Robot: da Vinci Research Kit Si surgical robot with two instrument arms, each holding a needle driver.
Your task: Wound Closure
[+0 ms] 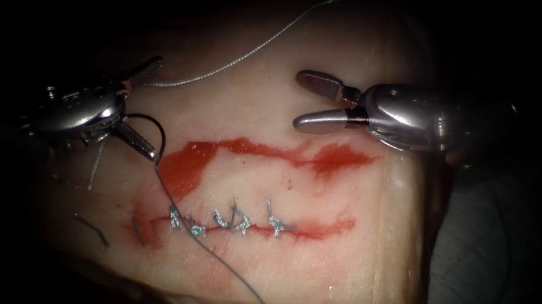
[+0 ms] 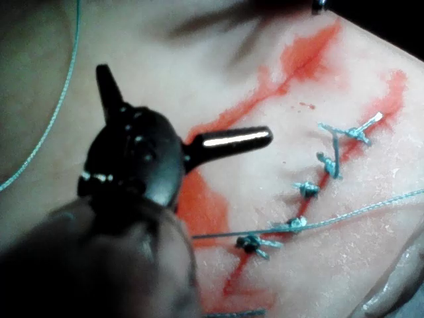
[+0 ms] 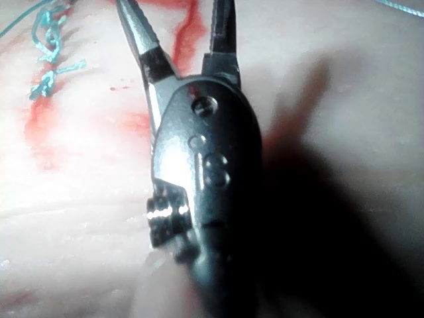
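Both tools' jaws are spread wide and grip nothing. The left tool (image 1: pixel 144 108) hovers left of the cut (image 1: pixel 322 228), with the dark curved needle (image 1: pixel 153 129) arcing free of the tissue (image 1: pixel 347 275) beside its lower jaw (touching or not, I cannot tell). The right tool (image 1: pixel 308 102) hangs above the red fluid (image 1: pixel 331 159). Thread (image 1: pixel 227 265) runs from the needle across the knotted stitches (image 1: pixel 237 222); cut ends of thread (image 1: pixel 93 230) lie leftward.

No readable text, labels, brands, numbers or signs on either tool, the tissue or the thread.

tissue (image 1: pixel 317 84), thread (image 1: pixel 227 265), red fluid (image 1: pixel 193 164) on it
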